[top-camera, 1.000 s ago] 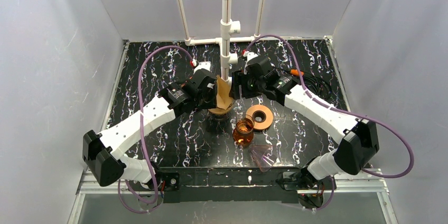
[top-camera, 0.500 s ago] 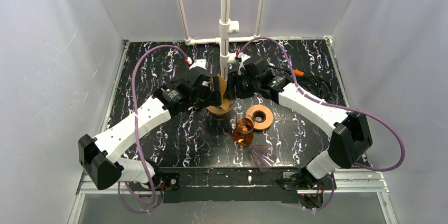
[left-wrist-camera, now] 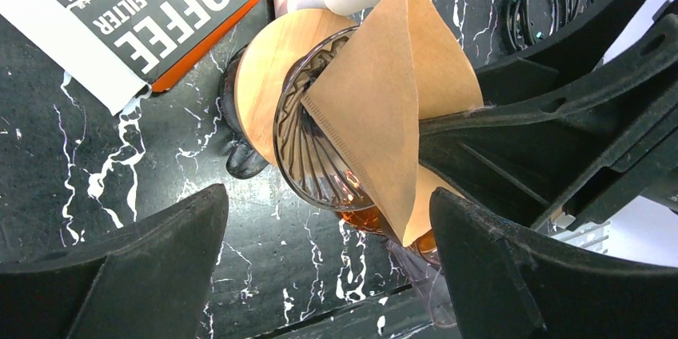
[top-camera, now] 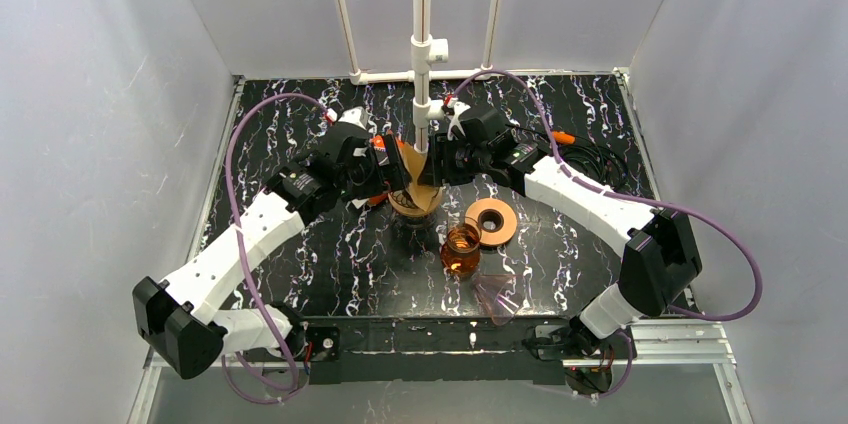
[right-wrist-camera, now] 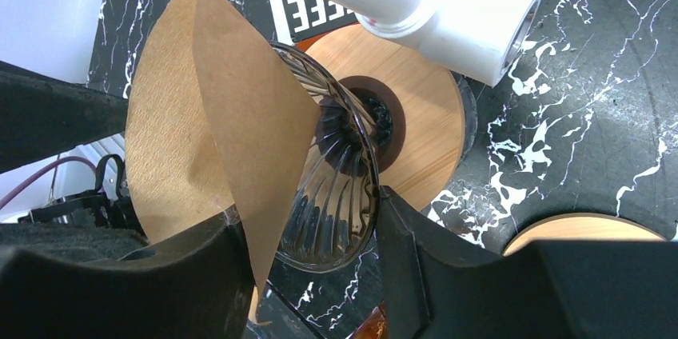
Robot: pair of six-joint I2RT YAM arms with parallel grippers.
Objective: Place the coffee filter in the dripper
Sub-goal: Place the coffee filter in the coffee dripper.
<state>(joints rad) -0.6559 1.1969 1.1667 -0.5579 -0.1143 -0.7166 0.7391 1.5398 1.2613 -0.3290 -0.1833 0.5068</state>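
Left gripper (left-wrist-camera: 326, 203) opened, backed off; filter (left-wrist-camera: 400, 91) partly in dripper (left-wrist-camera: 308, 155).

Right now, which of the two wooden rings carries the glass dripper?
The wooden ring beside the white pipe carries it; the other ring lies bare on the table, nearer the right arm.

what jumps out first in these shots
A brown paper filter stands tall in the glass dripper at mid-table, between the left tool and the right tool. Nearer the arm bases, to the right, sit an amber jar and a wooden ring.
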